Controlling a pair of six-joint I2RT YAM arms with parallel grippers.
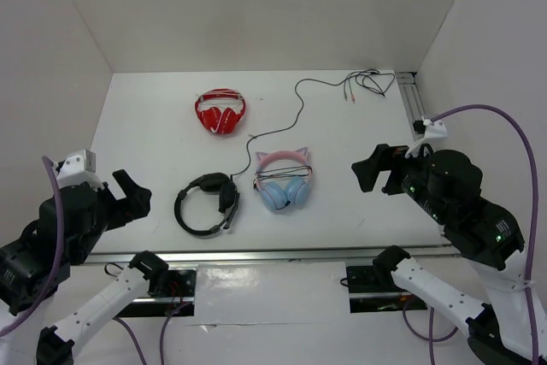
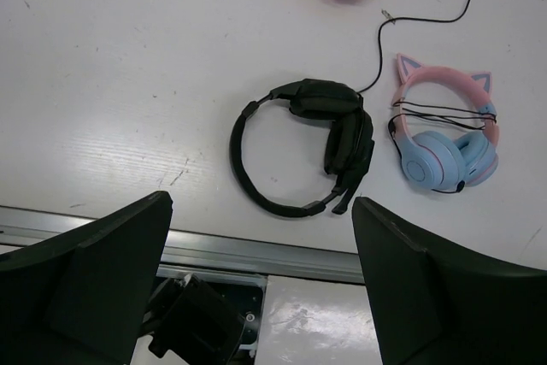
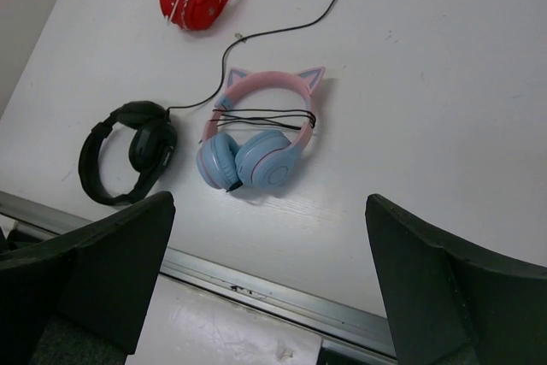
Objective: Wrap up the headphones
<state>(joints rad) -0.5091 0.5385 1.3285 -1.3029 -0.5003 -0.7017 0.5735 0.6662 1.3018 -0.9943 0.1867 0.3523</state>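
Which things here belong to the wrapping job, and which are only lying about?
For the job:
black headset with boom microphone
long thin cable

Only lying about:
red-and-white headphones
pink-and-blue cat-ear headphones

Black headphones (image 1: 208,203) flat on table, cable (image 1: 299,104) trailing unwrapped.
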